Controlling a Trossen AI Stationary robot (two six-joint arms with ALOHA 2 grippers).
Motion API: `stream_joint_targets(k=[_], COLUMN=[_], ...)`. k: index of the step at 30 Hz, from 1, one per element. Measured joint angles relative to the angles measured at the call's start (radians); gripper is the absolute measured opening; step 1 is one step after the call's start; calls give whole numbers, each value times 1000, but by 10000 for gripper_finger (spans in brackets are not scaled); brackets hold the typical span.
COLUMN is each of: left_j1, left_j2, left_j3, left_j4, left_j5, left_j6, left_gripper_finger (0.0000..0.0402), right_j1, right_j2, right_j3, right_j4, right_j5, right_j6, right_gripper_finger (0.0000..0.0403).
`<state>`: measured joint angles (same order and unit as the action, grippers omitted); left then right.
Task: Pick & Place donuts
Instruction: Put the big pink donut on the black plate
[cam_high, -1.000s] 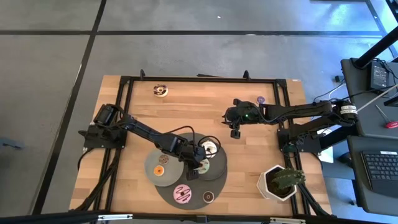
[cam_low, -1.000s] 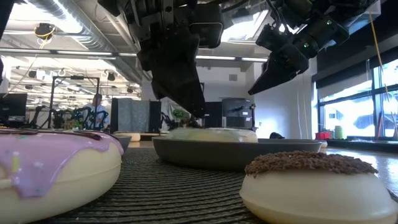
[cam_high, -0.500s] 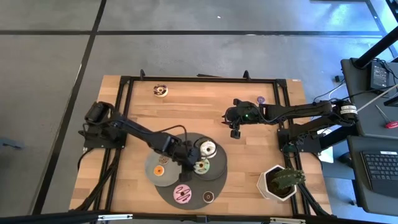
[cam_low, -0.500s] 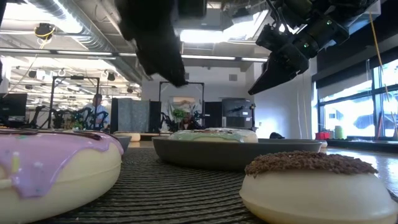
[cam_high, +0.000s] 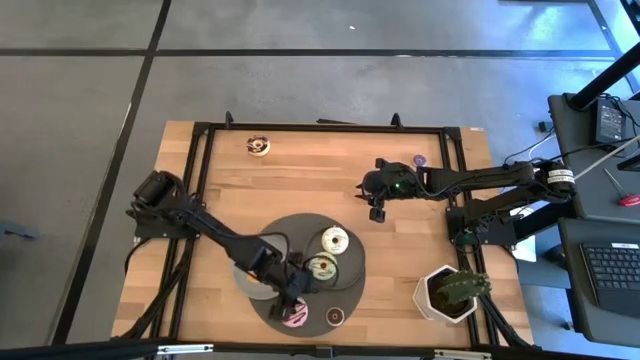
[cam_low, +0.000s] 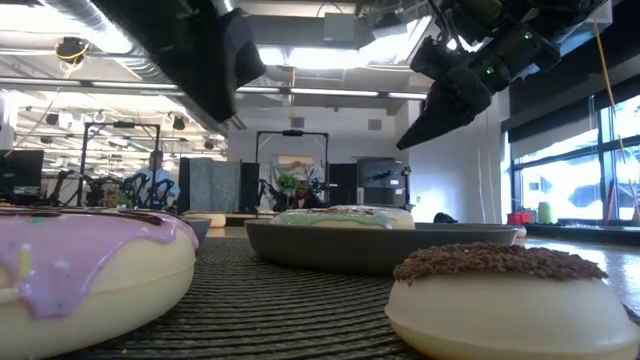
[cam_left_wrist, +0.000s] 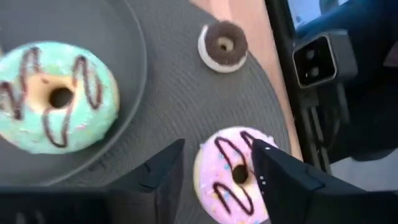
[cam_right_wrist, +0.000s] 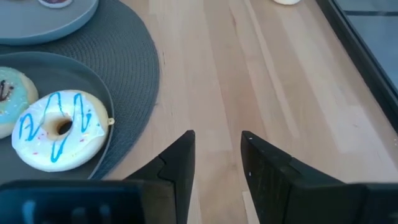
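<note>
The round dark woven mat (cam_high: 285, 232) lies on the wooden table (cam_high: 300, 170), and most of the donuts sit on or near it.

The left gripper (cam_left_wrist: 214, 171) hangs right over the pink donut (cam_left_wrist: 233, 175) at the near edge of the mat. Its fingers stand wide apart, one on each side of the pink donut. It holds nothing.

Beside the pink donut, also on the mat, sits a small chocolate donut (cam_left_wrist: 223, 45). A grey plate (cam_right_wrist: 99, 93) rests on the mat. On this plate lie a green donut with brown stripes (cam_left_wrist: 57, 96) and a white donut with blue stripes (cam_right_wrist: 59, 129), side by side.

A small brown and white donut (cam_high: 259, 146) lies far from the mat, near the back edge of the table. A tiny purple donut (cam_high: 419, 159) lies near the back right part of the table, also well away from the mat.

The right gripper (cam_right_wrist: 216, 162) hovers over bare wood, to the right of the mat. Its fingers are a little apart and hold nothing.

A white pot with a green plant (cam_high: 450, 292) stands to the right of the mat, at the near right corner of the table.
</note>
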<state>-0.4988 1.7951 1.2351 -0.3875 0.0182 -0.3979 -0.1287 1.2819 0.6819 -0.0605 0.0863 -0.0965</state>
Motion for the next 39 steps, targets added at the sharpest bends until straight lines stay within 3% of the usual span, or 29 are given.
stream_joint_targets(k=[10, 16, 21, 30, 39], left_j1=[-57, -83, -80, -78, -75], left_j2=[8, 54, 97, 141, 133], left_j3=[-1, -1, -1, 0, 4], left_j4=[-1, 9, 25, 26, 17], left_j5=[-4, -101, -125, -121, -110], left_j6=[3, 67, 47, 44, 69], left_gripper_finger=[214, 214, 209, 165, 81], right_j1=[0, 0, 0, 0, 0], right_j2=[0, 0, 0, 0, 0], right_j3=[0, 0, 0, 0, 0], right_j4=[-1, -1, -1, -3, -4], right_j5=[0, 0, 0, 0, 0], right_j6=[43, 48, 66, 65, 63], right_gripper_finger=[132, 132, 132, 132, 132])
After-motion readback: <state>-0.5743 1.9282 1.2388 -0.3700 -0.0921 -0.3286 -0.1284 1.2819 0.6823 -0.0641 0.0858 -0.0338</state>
